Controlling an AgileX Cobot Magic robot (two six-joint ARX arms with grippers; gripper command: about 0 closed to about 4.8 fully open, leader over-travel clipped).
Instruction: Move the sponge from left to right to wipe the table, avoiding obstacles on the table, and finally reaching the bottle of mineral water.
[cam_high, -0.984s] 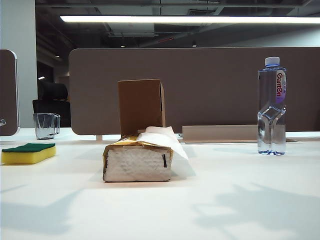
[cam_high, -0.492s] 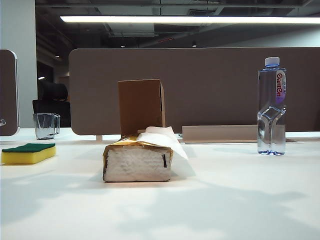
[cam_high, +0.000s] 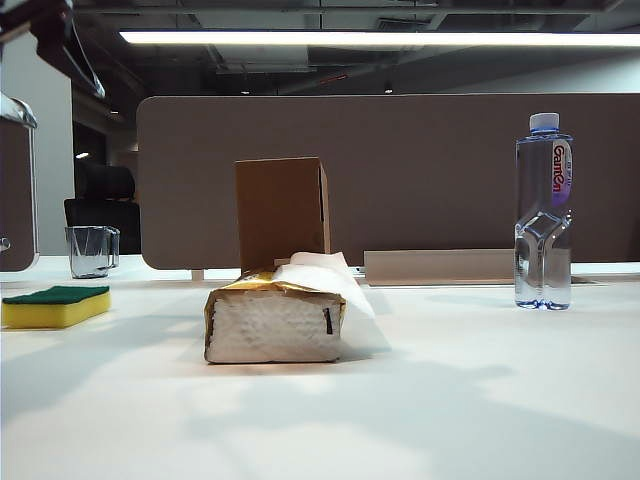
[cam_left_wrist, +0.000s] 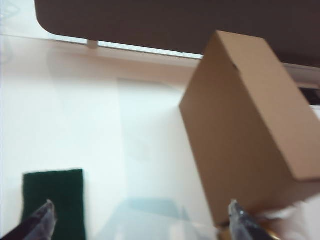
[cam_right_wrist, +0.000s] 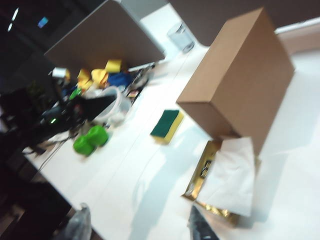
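The yellow sponge (cam_high: 55, 305) with its dark green top lies at the table's (cam_high: 450, 400) left edge. An upright brown cardboard box (cam_high: 282, 210) stands mid-table behind the gold-and-white tissue pack (cam_high: 275, 320). The bottle of mineral water (cam_high: 543, 210) stands at the right. My left gripper (cam_left_wrist: 141, 222) hovers high above the table, open and empty, with the sponge (cam_left_wrist: 55, 202) below one fingertip and the box (cam_left_wrist: 250, 130) by the other. My right gripper (cam_right_wrist: 140, 225) is open too, high over the tissue pack (cam_right_wrist: 220, 180), box (cam_right_wrist: 240, 75) and sponge (cam_right_wrist: 167, 125).
A clear glass cup (cam_high: 92, 250) stands behind the sponge, by the gap between two brown partitions (cam_high: 430, 180) along the table's far side. Part of the left arm (cam_high: 50, 40) shows in the exterior view's upper left corner. Green dumbbells (cam_right_wrist: 90, 140) and clutter lie beyond the table's left end.
A dark part of the left arm has come into the exterior view's upper left corner. The arms' shadows have spread across the table. Sponge, box, tissue pack and bottle have not moved.
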